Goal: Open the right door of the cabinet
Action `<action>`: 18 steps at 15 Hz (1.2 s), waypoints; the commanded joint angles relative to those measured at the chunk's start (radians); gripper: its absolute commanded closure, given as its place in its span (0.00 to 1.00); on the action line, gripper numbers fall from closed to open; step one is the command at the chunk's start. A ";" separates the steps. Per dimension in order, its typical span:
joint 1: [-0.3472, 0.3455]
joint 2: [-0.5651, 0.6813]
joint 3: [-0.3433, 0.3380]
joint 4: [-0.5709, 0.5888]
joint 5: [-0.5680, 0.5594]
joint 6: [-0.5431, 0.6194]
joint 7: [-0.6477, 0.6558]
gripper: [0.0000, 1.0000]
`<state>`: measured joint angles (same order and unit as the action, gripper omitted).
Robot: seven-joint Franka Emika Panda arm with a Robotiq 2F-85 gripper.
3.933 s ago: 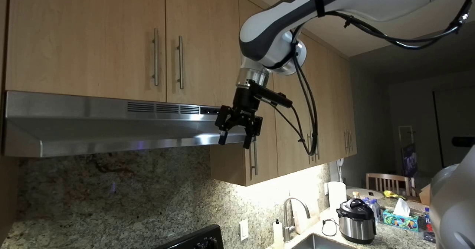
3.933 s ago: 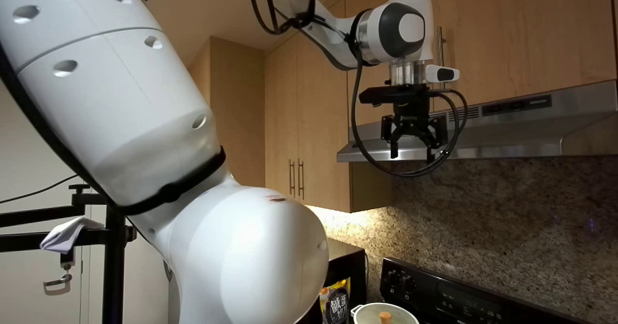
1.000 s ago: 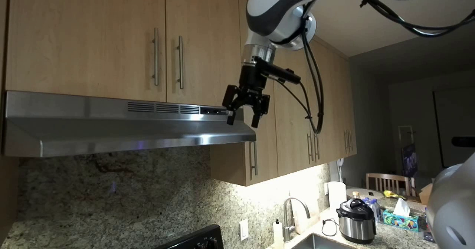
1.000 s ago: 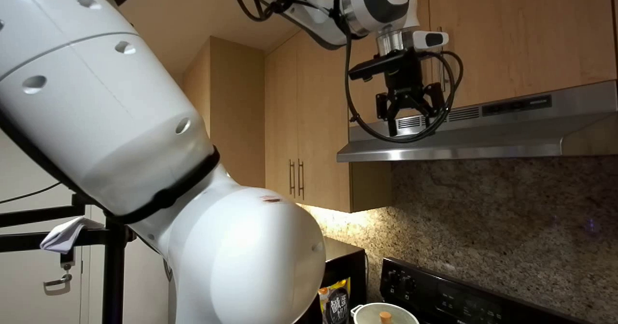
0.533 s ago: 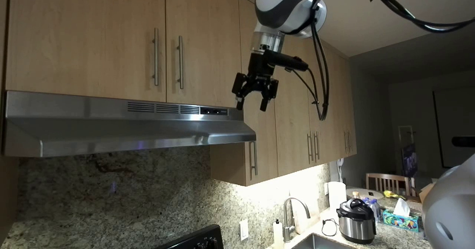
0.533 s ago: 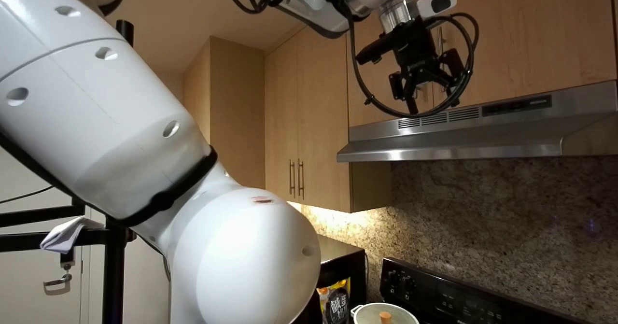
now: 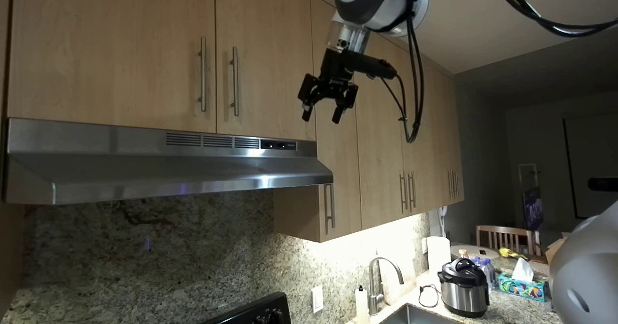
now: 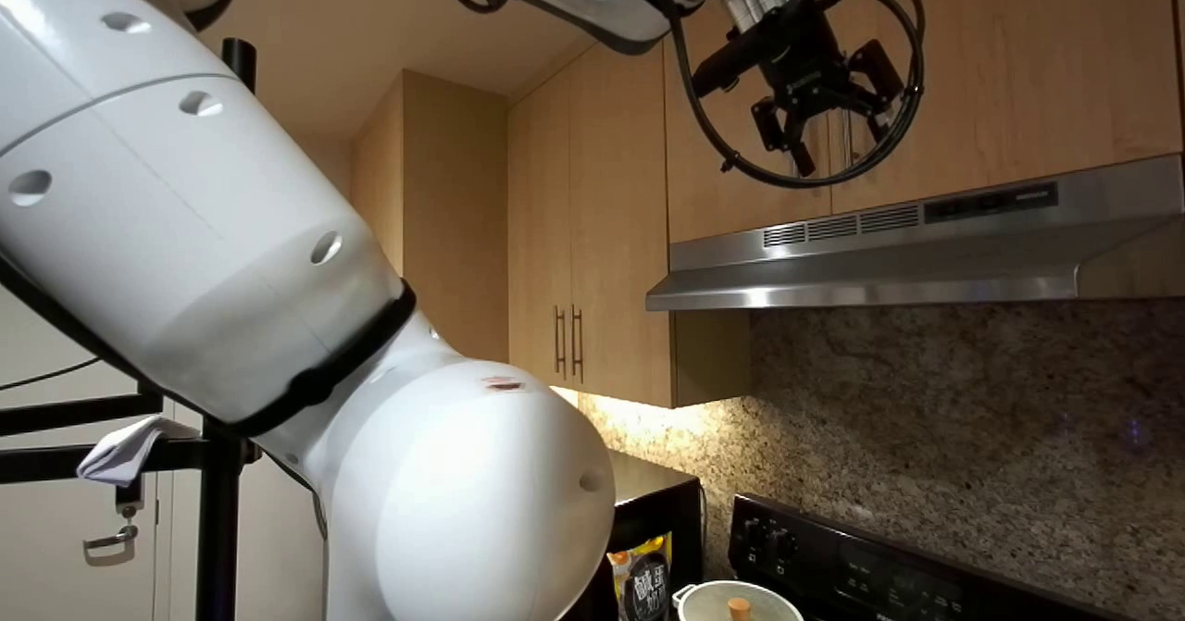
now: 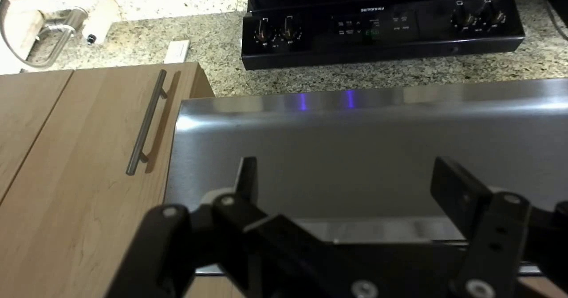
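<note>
Item: right door (image 7: 270, 58) of the cabinet (image 7: 116, 49), closed; range hood (image 7: 145, 164) at six o'clock beneath the cabinet. The door's bar handle (image 7: 235, 81) is found at ten o'clock from the tool (image 7: 321, 116) in an exterior view, well apart. Tool: fingers (image 9: 247, 178) spread wide, nothing held. Step in hand: approach, as judged; handle not yet gripped. Next move: tool likely to be brought to the handle, tilted doorward, and clasped about it before any pull.
</note>
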<state>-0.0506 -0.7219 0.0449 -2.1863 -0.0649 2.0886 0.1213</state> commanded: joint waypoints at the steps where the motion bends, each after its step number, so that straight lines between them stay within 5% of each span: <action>1: 0.001 0.001 -0.001 0.003 -0.001 -0.002 0.000 0.00; 18: -0.036 0.017 0.004 0.101 -0.083 0.016 -0.013 0.00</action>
<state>-0.0702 -0.7229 0.0452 -2.1256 -0.1107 2.0890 0.1213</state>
